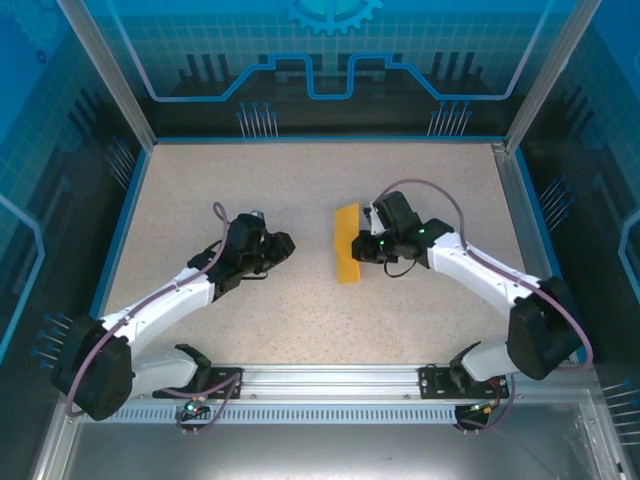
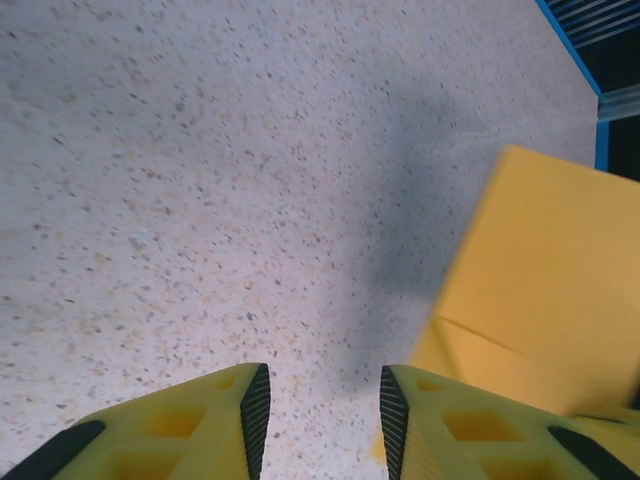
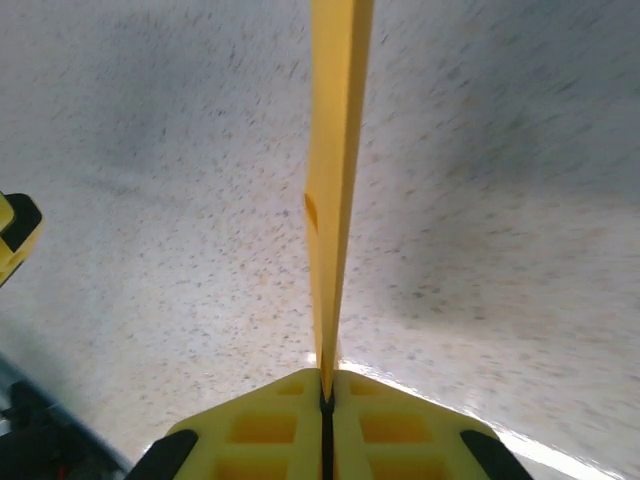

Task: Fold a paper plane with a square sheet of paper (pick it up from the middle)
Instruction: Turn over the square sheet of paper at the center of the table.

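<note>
The square sheet of paper (image 1: 347, 243) is already folded over into a narrower panel and sits near the middle of the bench (image 1: 200, 190), held up on edge, not lying flat. From overhead it reads as a slim orange strip, while the left wrist view shows its broad face (image 2: 540, 290) with a crease line running across the lower part. Whether its lower edge touches the bench surface I cannot tell. In the right wrist view it is seen edge-on (image 3: 335, 180), a thin blade running straight out from the pads, with a slight kink partway along. It looks very light and thin, stiffened only along its creases. It should flop or bow if held far from a fold, tear or dent under a hard pinch, and slide easily on the smooth speckled surface if pushed. The safest hold is probably a flat pinch across the layered part near a crease, close to the middle, so the free end does not droop. The right end effector (image 1: 365, 240) has exactly that kind of hold, its jaws closed tight on the near edge of the paper (image 3: 327, 385). The left end effector (image 1: 285, 243) is a little apart from the sheet on its left side, its jaws parted by a narrow gap with bare bench between them (image 2: 320, 400), holding nothing.
</note>
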Controlling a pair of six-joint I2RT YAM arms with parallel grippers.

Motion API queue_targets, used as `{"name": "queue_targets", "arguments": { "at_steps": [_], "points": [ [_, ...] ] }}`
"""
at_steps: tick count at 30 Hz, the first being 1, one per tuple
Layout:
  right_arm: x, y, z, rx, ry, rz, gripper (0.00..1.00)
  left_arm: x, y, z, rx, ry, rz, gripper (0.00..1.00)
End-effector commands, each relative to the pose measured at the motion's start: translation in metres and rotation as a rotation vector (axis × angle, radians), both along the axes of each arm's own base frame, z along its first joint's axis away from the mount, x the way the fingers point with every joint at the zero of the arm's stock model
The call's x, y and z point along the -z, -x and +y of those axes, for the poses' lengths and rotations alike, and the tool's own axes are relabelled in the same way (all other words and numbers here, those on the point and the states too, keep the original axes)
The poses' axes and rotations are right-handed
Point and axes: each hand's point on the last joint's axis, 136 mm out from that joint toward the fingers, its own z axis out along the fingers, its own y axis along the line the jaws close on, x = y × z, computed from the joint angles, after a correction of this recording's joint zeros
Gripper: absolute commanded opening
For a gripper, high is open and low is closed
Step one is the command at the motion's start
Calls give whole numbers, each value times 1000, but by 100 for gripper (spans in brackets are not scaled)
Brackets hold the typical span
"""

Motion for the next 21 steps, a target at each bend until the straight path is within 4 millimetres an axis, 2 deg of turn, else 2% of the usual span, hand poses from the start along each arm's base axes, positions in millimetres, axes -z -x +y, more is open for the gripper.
{"name": "queue_targets", "arguments": {
  "at_steps": [1, 6, 8, 10, 13, 21],
  "points": [
    [-4, 23, -57, 17, 335, 14, 10, 12, 5, 24, -90, -60, 23, 39],
    [-28, 29, -108, 100, 687, 8, 10, 11, 6, 33, -130, -75, 9, 42],
    [-33, 31, -120, 126, 810, 24, 10, 11, 7, 34, -134, -82, 11, 43],
    [-35, 30, -119, 128, 888, 29, 10, 13, 8, 35, -137, -85, 16, 43],
    [-24, 28, -101, 97, 939, 44, 10, 13, 11, 41, -164, -89, 15, 43],
    [35, 23, -28, -45, 1000, 144, 11, 5, 26, 73, -271, -146, -25, 44]
  ]
}}
